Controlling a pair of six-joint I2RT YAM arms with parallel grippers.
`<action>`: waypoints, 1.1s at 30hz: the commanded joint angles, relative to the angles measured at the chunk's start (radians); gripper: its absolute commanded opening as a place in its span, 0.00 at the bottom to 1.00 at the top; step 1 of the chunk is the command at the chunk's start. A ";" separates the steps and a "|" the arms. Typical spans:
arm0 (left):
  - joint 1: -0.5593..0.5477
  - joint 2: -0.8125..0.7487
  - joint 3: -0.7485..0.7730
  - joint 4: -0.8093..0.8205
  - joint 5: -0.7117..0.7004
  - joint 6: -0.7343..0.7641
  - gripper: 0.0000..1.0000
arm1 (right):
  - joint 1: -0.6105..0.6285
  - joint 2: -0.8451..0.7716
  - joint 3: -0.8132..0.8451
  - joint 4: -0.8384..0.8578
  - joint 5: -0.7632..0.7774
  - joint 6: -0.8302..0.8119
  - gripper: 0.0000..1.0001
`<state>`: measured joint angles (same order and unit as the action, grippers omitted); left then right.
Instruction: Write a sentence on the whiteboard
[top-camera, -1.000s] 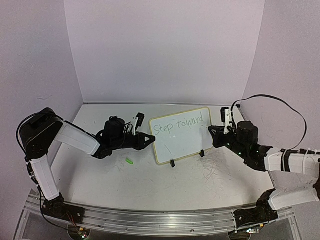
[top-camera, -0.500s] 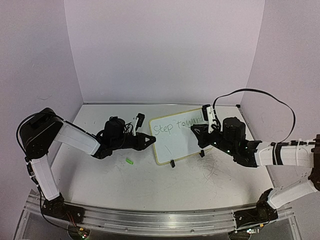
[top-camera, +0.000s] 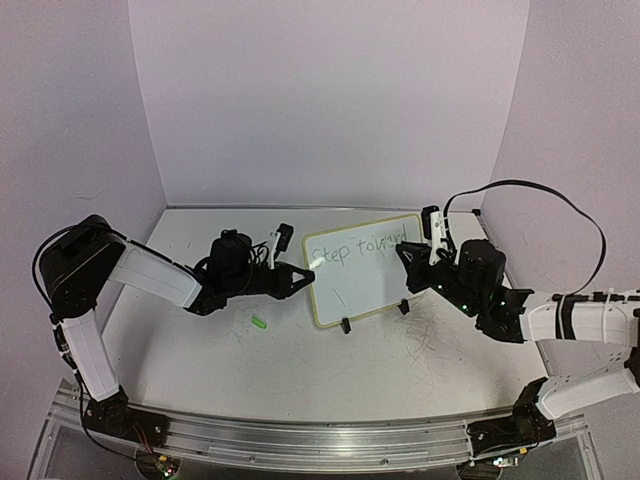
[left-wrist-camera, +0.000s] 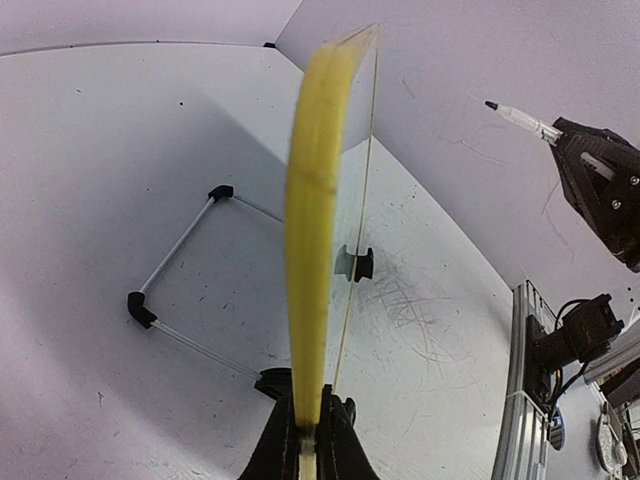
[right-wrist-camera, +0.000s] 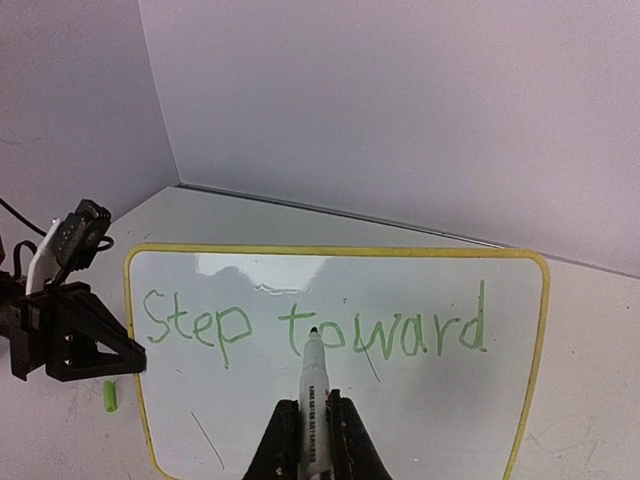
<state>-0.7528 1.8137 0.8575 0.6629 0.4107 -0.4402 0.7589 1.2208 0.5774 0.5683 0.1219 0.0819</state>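
1. Your whiteboard (top-camera: 365, 290) stands just right of centre in the top view, propped on its wire stand (left-wrist-camera: 190, 270) on the table (top-camera: 300, 380).
2. The sentence (top-camera: 360, 250) so far reads "Step toward", in green, in one line across the upper half of the board. Two short stray strokes sit below it.
3. Your left gripper (top-camera: 305, 275) is closed on the board's left edge. At the bottom centre of the left wrist view, the yellow rim (left-wrist-camera: 310, 200) rises straight up from between its fingers.
4. Your right gripper (right-wrist-camera: 312, 440) is clamped on a marker (right-wrist-camera: 312, 385) at the bottom centre of the right wrist view. The dark tip points up at the first "o" of "toward".
5. In the upper right of the left wrist view, the marker tip is off the board's face, with open space between them.
6. A small green cap (top-camera: 259, 322) lies on the table, just left of the board's lower left corner and below your left gripper in the top view.
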 joint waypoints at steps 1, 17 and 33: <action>-0.005 0.013 0.041 0.012 0.009 0.032 0.00 | 0.005 0.020 0.019 0.039 -0.070 -0.038 0.00; -0.005 0.018 0.011 0.010 -0.005 0.033 0.00 | 0.075 0.120 0.077 0.001 -0.191 -0.060 0.00; -0.005 0.009 0.015 -0.013 -0.058 0.016 0.00 | 0.099 0.118 0.129 0.039 0.043 -0.018 0.00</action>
<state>-0.7538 1.8206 0.8581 0.6624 0.4050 -0.4272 0.8581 1.3551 0.6605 0.5430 0.0949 0.0393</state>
